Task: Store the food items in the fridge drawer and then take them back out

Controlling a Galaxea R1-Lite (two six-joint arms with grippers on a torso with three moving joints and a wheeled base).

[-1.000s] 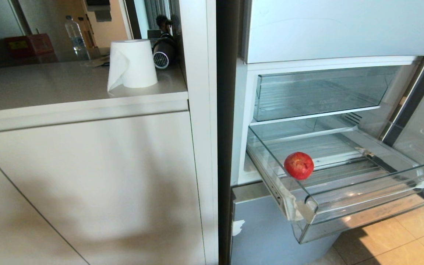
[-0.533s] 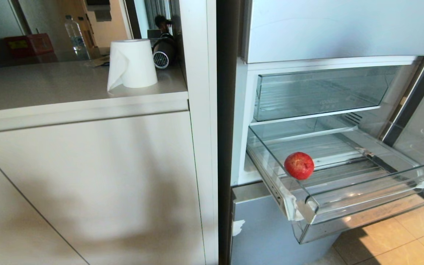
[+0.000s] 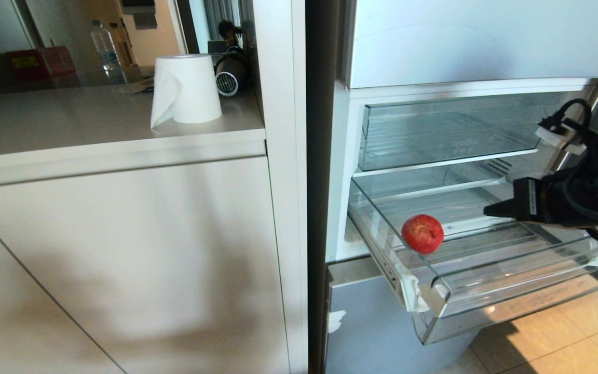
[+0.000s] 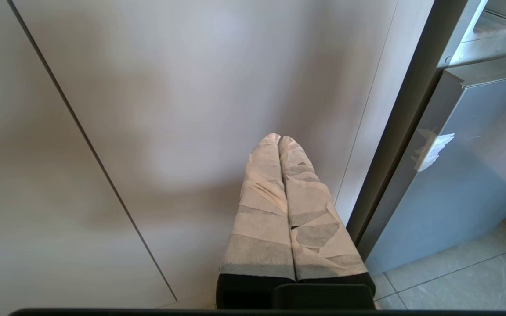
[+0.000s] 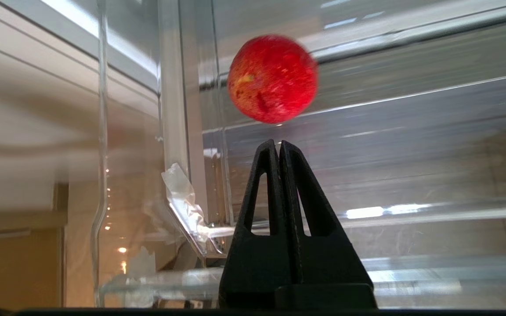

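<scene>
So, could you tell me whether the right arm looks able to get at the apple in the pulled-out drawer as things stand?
Probably yes. The right gripper is above the open fridge drawer, pointing at the apple with nothing between them. Its fingers are shut, though, so they would have to open first.

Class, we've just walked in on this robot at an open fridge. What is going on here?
A red, round apple lies in the pulled-out clear plastic fridge drawer. The robot's right gripper reaches in from the right, shut and empty, pointing at the apple with a gap between them. The left gripper hangs shut in front of the pale cabinet door, out of the action. A white paper towel roll stands on the counter.
</scene>
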